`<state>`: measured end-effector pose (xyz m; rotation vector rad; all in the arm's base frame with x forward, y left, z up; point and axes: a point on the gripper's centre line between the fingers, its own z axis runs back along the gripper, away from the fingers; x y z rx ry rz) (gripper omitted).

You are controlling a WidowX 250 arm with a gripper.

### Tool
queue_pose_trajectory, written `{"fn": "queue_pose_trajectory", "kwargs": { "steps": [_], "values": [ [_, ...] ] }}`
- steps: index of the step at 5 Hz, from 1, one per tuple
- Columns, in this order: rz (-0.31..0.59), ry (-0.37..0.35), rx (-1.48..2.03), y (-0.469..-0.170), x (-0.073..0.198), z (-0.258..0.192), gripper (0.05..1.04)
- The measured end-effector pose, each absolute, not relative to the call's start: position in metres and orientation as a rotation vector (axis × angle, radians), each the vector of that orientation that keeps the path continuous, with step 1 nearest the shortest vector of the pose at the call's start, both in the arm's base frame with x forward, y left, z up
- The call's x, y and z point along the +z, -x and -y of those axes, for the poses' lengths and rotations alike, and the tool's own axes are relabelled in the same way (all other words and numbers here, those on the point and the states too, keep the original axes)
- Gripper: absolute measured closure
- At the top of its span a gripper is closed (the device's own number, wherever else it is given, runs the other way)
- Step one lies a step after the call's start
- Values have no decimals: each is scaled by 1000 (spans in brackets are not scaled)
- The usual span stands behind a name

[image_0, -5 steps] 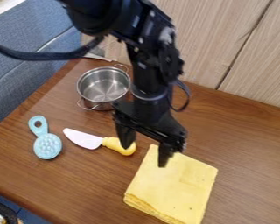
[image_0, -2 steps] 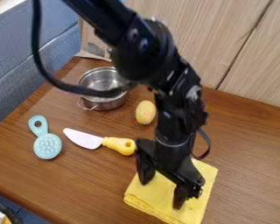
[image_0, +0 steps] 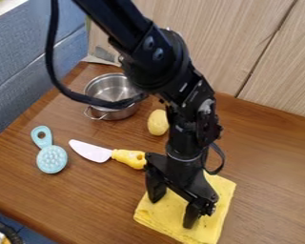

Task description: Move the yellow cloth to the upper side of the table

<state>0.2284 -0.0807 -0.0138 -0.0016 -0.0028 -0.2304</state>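
Hand [image_0: 173, 210] now lower, over yellow cloth [image_0: 209, 230]

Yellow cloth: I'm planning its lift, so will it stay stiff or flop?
The cloth will probably flop, as it looks like soft fabric. Folded layers show along its lower edge, so it may unfold if only the top is pinched.

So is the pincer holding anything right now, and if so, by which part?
Nothing is held: the pincer is open over the cloth, its fingers wide apart, with no fold pinched between them.
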Motion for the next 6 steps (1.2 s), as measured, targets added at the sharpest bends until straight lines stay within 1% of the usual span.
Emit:
{"fn": "queue_pose_trajectory", "kwargs": {
  "steps": [1,2,3,5,6],
  "values": [
    [13,37,-204,-241,-14,83,82],
    [58,54,-208,-269,-12,88,82],
    [109,71,-205,-308,-12,97,82],
    [160,40,-220,-365,-9,109,82],
    [170,20,-222,-382,-8,110,82]
  ]
}}
